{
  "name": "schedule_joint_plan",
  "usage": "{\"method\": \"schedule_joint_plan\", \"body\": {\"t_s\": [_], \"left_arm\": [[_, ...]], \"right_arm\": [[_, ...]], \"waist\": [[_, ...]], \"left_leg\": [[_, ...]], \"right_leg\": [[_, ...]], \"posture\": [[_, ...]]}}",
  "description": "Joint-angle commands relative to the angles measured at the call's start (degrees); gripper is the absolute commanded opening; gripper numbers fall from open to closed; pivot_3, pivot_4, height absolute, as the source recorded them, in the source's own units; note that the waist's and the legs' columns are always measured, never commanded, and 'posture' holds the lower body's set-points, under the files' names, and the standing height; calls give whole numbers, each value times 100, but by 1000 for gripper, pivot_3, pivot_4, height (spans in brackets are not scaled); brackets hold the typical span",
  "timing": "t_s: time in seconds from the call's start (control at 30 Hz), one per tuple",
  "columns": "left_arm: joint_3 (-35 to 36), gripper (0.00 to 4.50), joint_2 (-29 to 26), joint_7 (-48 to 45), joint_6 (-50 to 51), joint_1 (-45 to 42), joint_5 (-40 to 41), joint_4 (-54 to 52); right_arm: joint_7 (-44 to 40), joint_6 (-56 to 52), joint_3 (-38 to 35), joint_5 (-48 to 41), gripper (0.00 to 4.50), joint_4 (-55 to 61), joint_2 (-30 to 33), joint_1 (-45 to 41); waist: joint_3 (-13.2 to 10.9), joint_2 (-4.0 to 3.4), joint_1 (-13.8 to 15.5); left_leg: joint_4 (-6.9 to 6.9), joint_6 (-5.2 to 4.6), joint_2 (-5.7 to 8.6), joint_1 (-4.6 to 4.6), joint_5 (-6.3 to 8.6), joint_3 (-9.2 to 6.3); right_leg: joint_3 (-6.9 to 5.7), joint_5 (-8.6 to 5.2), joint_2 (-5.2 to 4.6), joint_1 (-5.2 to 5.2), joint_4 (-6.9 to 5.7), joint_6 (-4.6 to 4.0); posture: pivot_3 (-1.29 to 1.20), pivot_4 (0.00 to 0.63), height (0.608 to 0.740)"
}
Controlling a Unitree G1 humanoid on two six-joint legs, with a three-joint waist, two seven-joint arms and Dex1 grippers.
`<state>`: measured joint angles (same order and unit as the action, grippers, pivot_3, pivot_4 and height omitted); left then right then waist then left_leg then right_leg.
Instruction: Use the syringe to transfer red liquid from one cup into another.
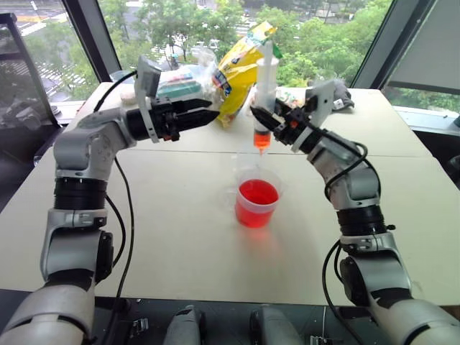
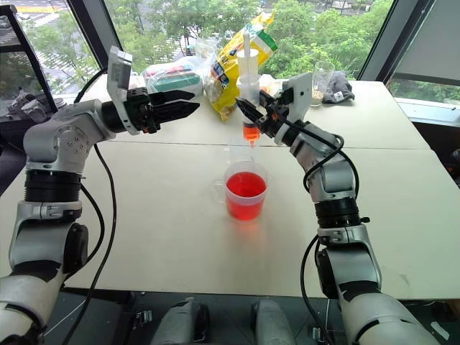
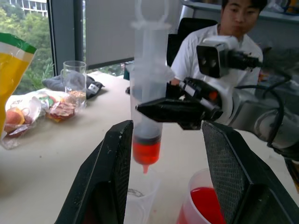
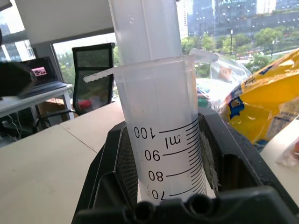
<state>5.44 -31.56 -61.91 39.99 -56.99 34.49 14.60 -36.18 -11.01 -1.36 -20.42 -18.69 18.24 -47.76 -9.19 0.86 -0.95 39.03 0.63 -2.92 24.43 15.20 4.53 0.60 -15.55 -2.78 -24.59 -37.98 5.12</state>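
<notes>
Syringe [image 1: 264, 86]: upright, clamped at barrel between right gripper [image 1: 260, 118] fingers; red liquid [image 1: 261, 139] in lower barrel, tip pointing down above colourless clear cup [image 2: 238, 156]. Red cup [image 1: 257, 202]: on table [image 1: 180, 230], just in front of clear cup. Left gripper [image 1: 208, 113]: fingers parted, empty, beside syringe. Yellow bag [image 1: 241, 68]: behind.
</notes>
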Motion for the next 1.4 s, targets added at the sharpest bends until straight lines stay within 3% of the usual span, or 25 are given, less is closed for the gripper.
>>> {"method": "schedule_joint_plan", "body": {"t_s": [0.03, 0.5, 1.03, 1.4], "left_arm": [[157, 2361, -29, 60, 76, -100, 158, -270], [22, 2361, 978, 124, -739, -1414, -41, 850], [-96, 2361, 1063, 29, -1295, -1550, -556, 1493], [-188, 2361, 1452, 30, -1879, -1978, -975, 2463]], "right_arm": [[-87, 416, -114, 45, 1468, -125, -113, -281], [-129, 706, -101, 202, 1468, -528, -409, -338], [-175, 653, -98, 216, 1468, -458, -405, -268], [-224, 613, -56, 250, 1468, -371, -382, -226]], "waist": [[0, 0, -4], [0, 0, -16], [-1, -1, -14], [-1, -1, -7]], "left_leg": [[0, 0, 0, -1, 0, 0], [0, 0, 2, -2, 0, 5], [-1, 0, -1, -4, 0, 4], [-2, 0, 0, -3, 0, 11]], "right_leg": [[2, 0, 0, 0, -1, 0], [10, 0, 4, 0, -2, 0], [17, 0, 10, -2, -4, 0], [16, 0, 10, -2, -1, 1]], "posture": [[0, 150, 740], [0, 150, 740], [0, 150, 740], [0, 150, 740]]}}
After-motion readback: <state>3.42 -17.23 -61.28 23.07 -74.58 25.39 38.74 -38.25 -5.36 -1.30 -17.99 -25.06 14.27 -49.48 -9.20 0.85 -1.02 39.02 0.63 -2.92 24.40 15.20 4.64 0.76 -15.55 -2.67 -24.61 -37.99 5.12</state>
